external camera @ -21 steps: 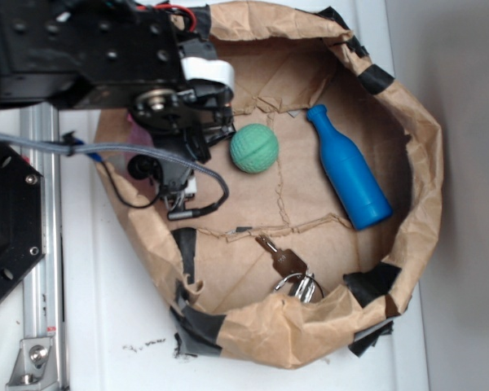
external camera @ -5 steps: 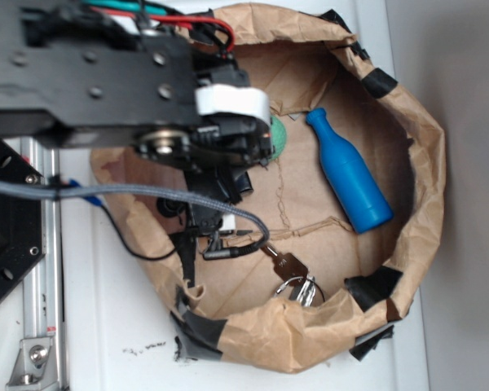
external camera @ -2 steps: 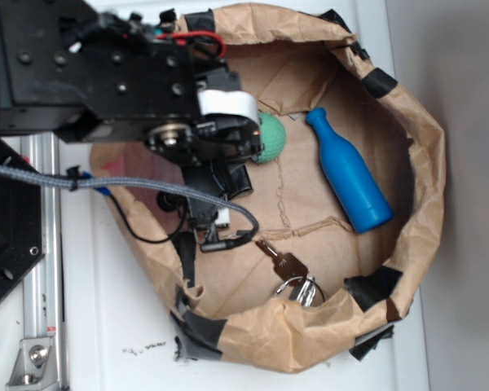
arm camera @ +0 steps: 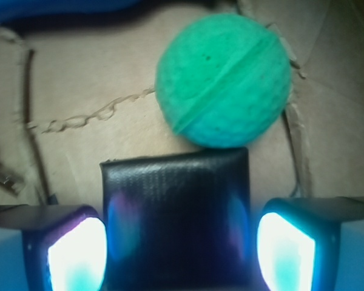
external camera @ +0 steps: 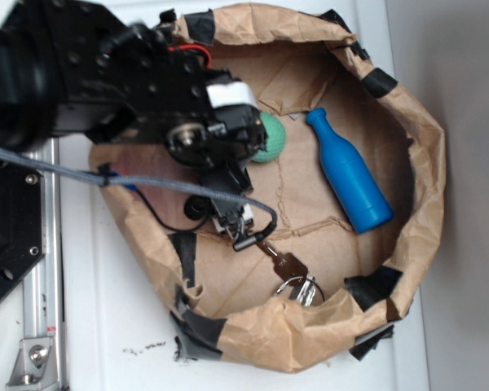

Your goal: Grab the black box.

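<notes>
Step in hand: I am closing on the black box [arm camera: 176, 218]. In the wrist view it is sitting low centre, between my two fingers [arm camera: 76, 251], touching the green ball [arm camera: 223, 79] above it. My gripper [arm camera: 181, 248] is bracketing the box narrowly; firm contact I cannot tell. From outside, my arm is hiding the box at upper left of the paper-lined tray [external camera: 424, 187]. Next move, I judge: squeeze fully, then lift straight without nudging the ball. Compared with a moment ago, my arm is sitting slightly farther right and lower, nearer the keys [external camera: 289, 269]; the blue bottle [external camera: 348, 169] is unchanged.
</notes>
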Tool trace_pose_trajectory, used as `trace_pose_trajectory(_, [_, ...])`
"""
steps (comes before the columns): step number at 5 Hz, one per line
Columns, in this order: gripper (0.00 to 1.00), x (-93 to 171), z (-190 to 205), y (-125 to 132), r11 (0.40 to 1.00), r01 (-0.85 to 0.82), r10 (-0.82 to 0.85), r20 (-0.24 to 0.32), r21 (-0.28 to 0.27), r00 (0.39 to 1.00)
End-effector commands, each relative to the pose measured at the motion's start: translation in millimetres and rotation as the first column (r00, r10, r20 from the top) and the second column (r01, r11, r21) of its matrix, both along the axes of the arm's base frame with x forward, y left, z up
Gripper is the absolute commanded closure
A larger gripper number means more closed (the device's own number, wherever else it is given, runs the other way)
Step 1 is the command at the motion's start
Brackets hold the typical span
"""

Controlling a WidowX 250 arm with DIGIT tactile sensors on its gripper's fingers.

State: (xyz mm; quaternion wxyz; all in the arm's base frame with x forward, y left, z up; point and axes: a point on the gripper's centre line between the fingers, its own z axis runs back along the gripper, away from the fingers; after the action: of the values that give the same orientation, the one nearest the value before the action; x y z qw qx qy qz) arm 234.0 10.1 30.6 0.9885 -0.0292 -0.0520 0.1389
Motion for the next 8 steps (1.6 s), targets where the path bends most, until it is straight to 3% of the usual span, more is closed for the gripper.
trace_pose_trajectory(1, [0.0, 12, -19, 1, 0.998, 0.028, -0.028, -0.009, 0.048, 1.0])
trace_pose_trajectory(3, [0.0, 14, -16, 3, 0.999, 0.026, -0.026, -0.004, 0.027, 1.0])
trace_pose_trajectory(4, [1.0, 14, -15, 4, 0.999, 0.043, -0.042, -0.008, 0.019, 0.999])
trace_pose_trajectory(5, [1.0, 12, 6, 5, 0.985, 0.169, -0.169, 0.002, 0.042, 0.986])
trace_pose_trajectory(6, [1.0, 11, 56, 0, 0.939, 0.342, -0.344, 0.07, 0.043, 0.936])
trace_pose_trajectory(7, [1.0, 9, 106, -15, 0.911, 0.408, -0.412, 0.128, 0.051, 0.902])
trace_pose_trajectory(8, [1.0, 10, 150, -23, 0.913, 0.407, -0.409, 0.072, 0.039, 0.91])
